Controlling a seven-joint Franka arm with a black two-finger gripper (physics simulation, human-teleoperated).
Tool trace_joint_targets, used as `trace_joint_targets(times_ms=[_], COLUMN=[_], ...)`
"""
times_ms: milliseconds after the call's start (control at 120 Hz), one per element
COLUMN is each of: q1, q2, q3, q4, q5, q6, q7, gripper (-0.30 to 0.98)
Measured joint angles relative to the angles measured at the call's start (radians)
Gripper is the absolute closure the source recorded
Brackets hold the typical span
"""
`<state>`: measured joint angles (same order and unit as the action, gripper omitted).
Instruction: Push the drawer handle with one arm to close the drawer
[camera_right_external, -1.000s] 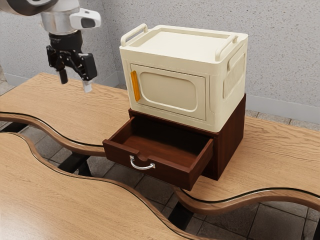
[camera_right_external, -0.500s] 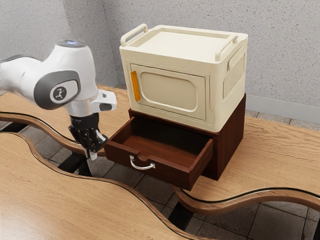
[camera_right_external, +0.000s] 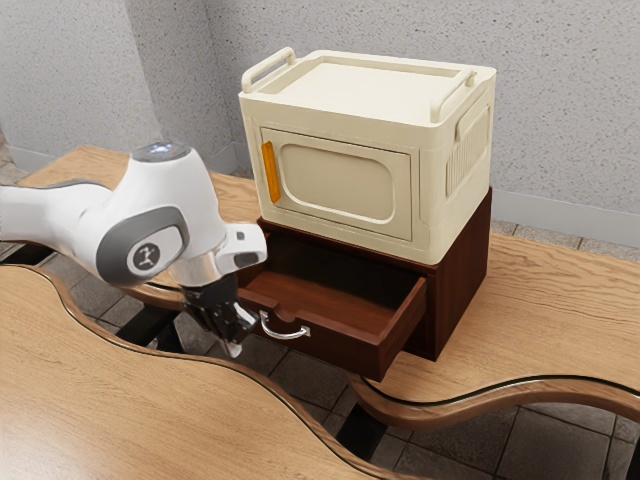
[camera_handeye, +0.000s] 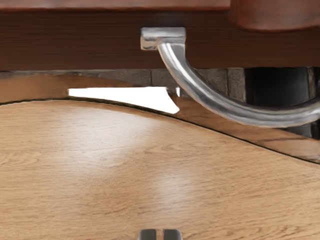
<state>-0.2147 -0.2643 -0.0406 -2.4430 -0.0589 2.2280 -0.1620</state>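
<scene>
The silver handle (camera_right_external: 284, 336) curves out from the front of the drawer (camera_right_external: 350, 352), which stands open past the wavy front edge of the tabletop (camera_right_external: 550, 310). The gripper (camera_right_external: 233, 350) is in front of the drawer, near the handle but apart from it, fingers closed together on nothing. The brown cabinet (camera_right_external: 462, 275) sits at that wavy edge, bearing a cream box (camera_right_external: 340, 180) with an orange door handle (camera_right_external: 271, 172).

The gripper (camera_right_external: 234, 349) points downward, its fingers together.
</scene>
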Motion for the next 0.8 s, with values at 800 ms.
trace_joint_targets(times_ms=[800], q1=[-0.015], q2=[0.336], q3=[-0.001], q4=[0.336], q5=[-0.004], q6=[0.106], q7=[0.064], gripper=[0.79])
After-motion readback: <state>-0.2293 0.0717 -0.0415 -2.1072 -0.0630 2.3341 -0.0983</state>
